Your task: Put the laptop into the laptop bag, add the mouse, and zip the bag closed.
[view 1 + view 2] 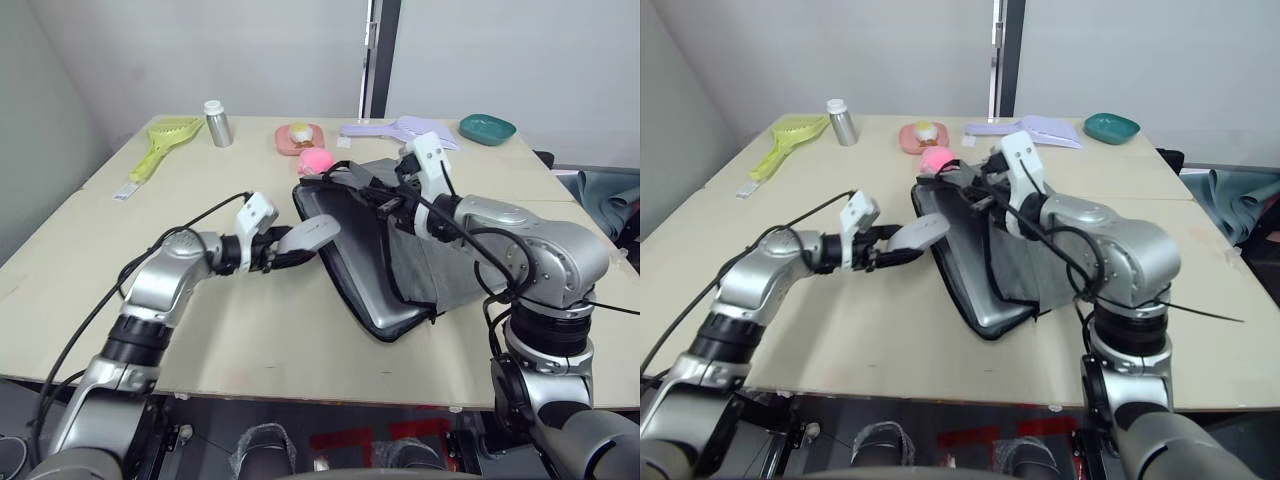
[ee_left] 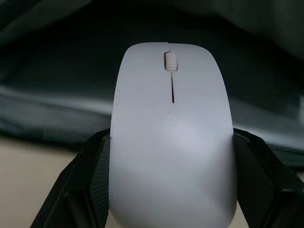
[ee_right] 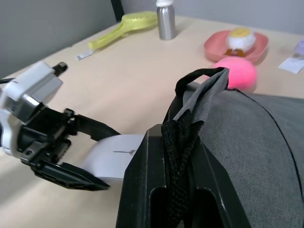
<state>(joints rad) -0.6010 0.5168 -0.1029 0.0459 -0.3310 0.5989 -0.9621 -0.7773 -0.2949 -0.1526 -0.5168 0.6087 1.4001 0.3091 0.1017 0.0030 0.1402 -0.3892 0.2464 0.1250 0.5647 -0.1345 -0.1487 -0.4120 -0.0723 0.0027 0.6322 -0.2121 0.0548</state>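
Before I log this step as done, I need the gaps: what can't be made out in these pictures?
- Whether the laptop bag holds anything besides the laptop: its grey cover hides part of the inside in the eye views.
- How far the mouse is into the bag: the left wrist view shows darkness beyond it.
- The zipper's state: too small in the eye views, hidden behind the strap pinched in the right tool.
- The left tool grips the mouse.

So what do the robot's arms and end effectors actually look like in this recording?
Both arms are rounded silver-grey metal shells joined by black segments, with loose black cables looping along them. Each wrist carries a white block-shaped housing. The left end effector and the right end effector each have two flat black fingers; close up, the left one's fingers show a textured inner face.
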